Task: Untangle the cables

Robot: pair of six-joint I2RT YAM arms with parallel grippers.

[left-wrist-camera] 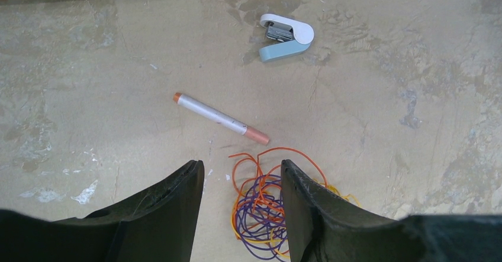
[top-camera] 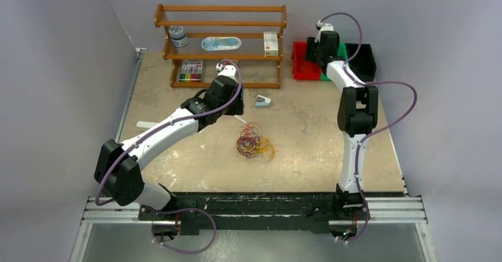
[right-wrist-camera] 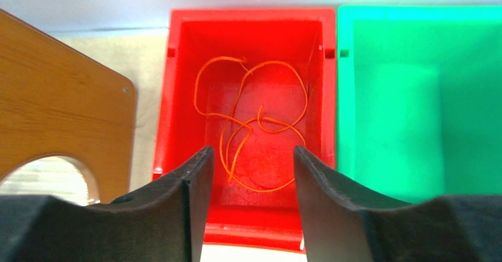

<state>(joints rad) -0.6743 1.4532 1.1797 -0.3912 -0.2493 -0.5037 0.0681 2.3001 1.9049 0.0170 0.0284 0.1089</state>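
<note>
The cables (top-camera: 254,144) lie as a small tangle of orange, yellow and purple loops on the table's middle. In the left wrist view the cables (left-wrist-camera: 266,206) show between and below the open fingers of my left gripper (left-wrist-camera: 240,167), which hangs above them without touching. My right gripper (right-wrist-camera: 251,152) is at the back right (top-camera: 321,44), open, with nothing between its fingers. Below it a single orange cable (right-wrist-camera: 254,120) lies loose on the floor of the red bin (right-wrist-camera: 180,84).
A white pen with orange-red ends (left-wrist-camera: 219,117) lies just beyond the tangle, and a pale blue stapler (left-wrist-camera: 287,36) farther back. A wooden shelf (top-camera: 222,43) stands at the rear. A green bin (right-wrist-camera: 414,96) and a black bin (top-camera: 362,61) sit to the right of the red one.
</note>
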